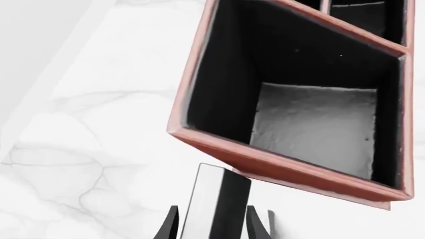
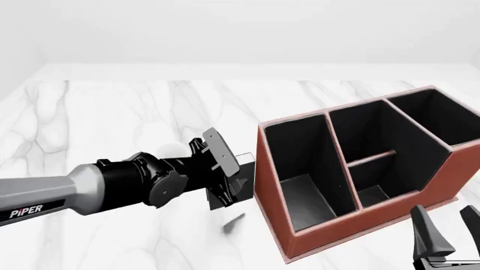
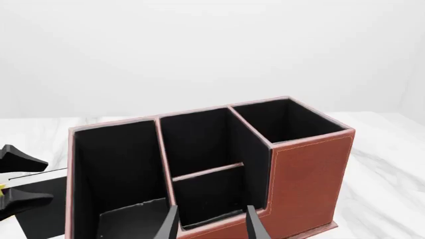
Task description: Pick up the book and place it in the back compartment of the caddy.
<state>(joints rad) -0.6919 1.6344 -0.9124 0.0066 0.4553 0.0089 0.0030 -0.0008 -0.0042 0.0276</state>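
My left gripper (image 2: 227, 174) is open around the book (image 2: 238, 187), a small black book with white page edges, which stands on the table just left of the caddy (image 2: 300, 236). In the left wrist view the book (image 1: 216, 201) stands between the fingers (image 1: 171, 224), in front of the caddy's long narrow cell (image 1: 312, 119). The back compartment (image 2: 369, 132) lies beyond the thin crossbar (image 2: 371, 158); it also shows in the right wrist view (image 3: 199, 139). My right gripper (image 2: 448, 232) is open and empty near the caddy's front right corner.
The caddy's big tall-walled cell (image 2: 439, 121) is at the far right. The front twin cell (image 2: 375, 194) sits before the crossbar. White marble table (image 2: 112, 112) stretches to the left and back. My left gripper's shadow (image 2: 232, 222) lies on the table in front of the book.
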